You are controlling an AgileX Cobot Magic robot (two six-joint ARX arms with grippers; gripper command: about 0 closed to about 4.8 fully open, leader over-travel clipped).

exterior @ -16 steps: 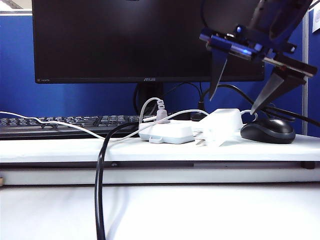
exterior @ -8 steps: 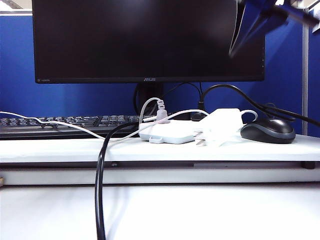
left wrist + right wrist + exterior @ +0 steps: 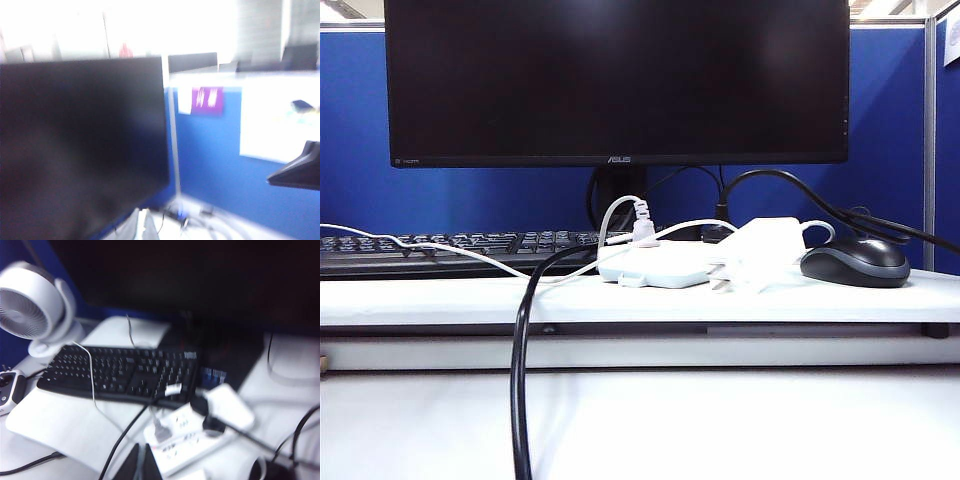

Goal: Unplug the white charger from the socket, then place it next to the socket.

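The white charger (image 3: pixel 763 250) lay unplugged just beside the socket (image 3: pixel 655 265) on the desk (image 3: pixel 620 298); the task looked done. The right gripper (image 3: pixel 141 462), raised above, had its jaws together; the left gripper's (image 3: pixel 300 172) jaws could not be told.

Exterior view is evenly lit and sharp. Both wrist views are motion-blurred; the left's background is overexposed.

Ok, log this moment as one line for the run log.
stage: charger placed | white charger: unplugged, beside socket | right tool: shut, empty, above desk | left tool: up by monitor, state unclear
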